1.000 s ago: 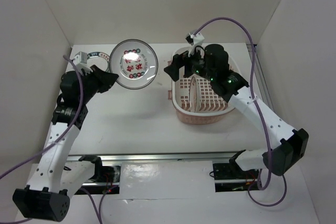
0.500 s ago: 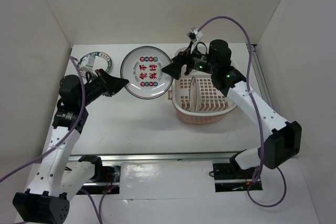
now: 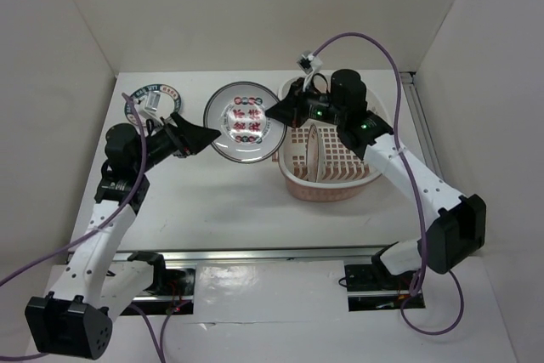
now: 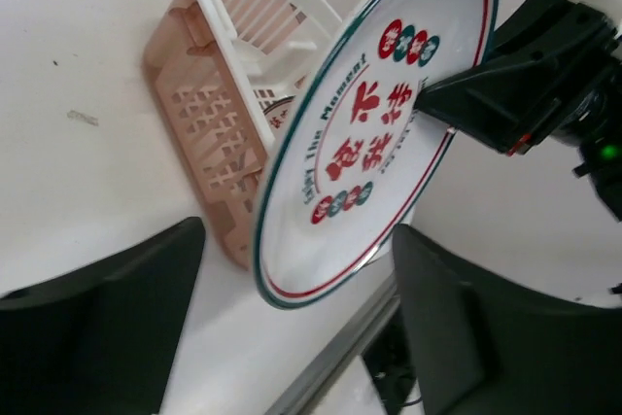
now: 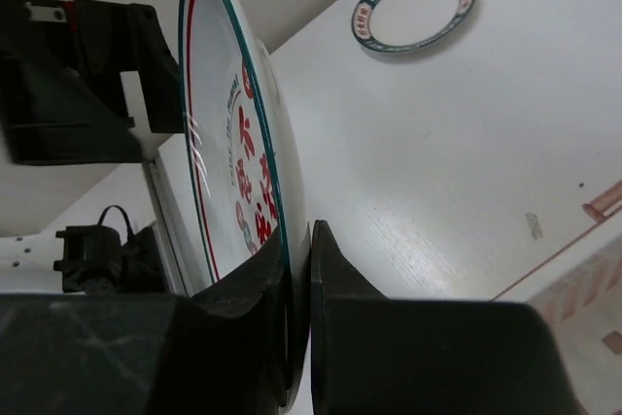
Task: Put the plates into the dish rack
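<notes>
Tabletop [image 3: 212,201] dish rack [image 3: 327,193] holds upright plate [image 3: 312,152]; right hand [image 3: 272,111] grips red-lettered plate [image 3: 242,121].

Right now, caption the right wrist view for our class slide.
Right pincer grips the red-lettered plate; green-rimmed plate lies on the table beyond.

White china trimmed in red and green, beside a white and peach-pink dish rack [image 3: 327,186].
Left of the rack, the red-motif plate [image 4: 379,133] is white, edged by a thin dark green line with a red line inside it; its centre carries red characters, dark script, and clusters of red and green discs. Farther left of the rack, the banded plate [image 5: 416,7] is white with a dark teal rim band bearing white lettering and red patches. The rack has white slotted walls above a peach-pink grid floor and base.
</notes>
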You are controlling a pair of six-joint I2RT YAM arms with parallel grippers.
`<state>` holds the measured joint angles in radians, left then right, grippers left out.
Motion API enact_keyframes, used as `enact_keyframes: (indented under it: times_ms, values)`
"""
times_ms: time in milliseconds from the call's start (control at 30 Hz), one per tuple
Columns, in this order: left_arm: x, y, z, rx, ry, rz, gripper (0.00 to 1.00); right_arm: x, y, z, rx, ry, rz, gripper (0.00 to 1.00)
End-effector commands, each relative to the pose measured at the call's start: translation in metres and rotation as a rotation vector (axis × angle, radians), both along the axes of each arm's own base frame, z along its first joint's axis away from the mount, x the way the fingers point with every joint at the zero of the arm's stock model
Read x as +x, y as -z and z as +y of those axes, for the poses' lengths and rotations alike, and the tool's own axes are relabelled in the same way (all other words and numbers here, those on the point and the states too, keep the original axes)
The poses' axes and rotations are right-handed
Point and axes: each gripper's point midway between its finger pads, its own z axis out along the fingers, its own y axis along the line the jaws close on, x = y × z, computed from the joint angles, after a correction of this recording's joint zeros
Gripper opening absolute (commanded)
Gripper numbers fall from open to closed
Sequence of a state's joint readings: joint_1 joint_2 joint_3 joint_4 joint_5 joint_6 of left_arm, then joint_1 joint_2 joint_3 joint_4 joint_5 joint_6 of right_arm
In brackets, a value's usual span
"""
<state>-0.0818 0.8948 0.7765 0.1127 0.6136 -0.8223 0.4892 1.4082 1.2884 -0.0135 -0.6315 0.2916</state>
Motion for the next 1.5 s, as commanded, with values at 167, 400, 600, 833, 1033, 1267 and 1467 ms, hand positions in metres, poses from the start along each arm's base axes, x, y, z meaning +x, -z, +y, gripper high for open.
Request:
enact_keyframes:
  times_ms: [167,400,600,833,1033,1267,1467]
  values:
    - [-0.010,-0.024,0.018,0.076,-0.126,-0.022,1.00,0.011,-0.094,-0.105,-0.003,0.659,-0.112,0.00]
    - [-0.028,0.005,0.035,0.196,-0.182,0.082,1.00,-0.013,-0.092,-0.209,-0.222,1.134,-0.103,0.00]
    - [-0.045,0.007,0.024,0.180,-0.097,0.096,1.00,-0.036,-0.064,-0.254,-0.428,1.352,-0.102,0.00]
    - [-0.043,0.015,0.032,0.241,-0.125,0.125,1.00,-0.028,-0.007,-0.251,-0.590,1.385,-0.039,0.00]
    - [-0.045,0.036,0.033,0.273,-0.113,0.159,1.00,-0.014,0.032,-0.235,-0.633,1.330,0.007,0.00]
    - [-0.043,0.040,0.035,0.300,-0.113,0.161,1.00,-0.008,0.070,-0.227,-0.680,1.290,0.047,0.00]
    - [-0.041,0.041,0.038,0.306,-0.131,0.163,1.00,-0.010,0.092,-0.222,-0.677,1.262,0.091,0.00]
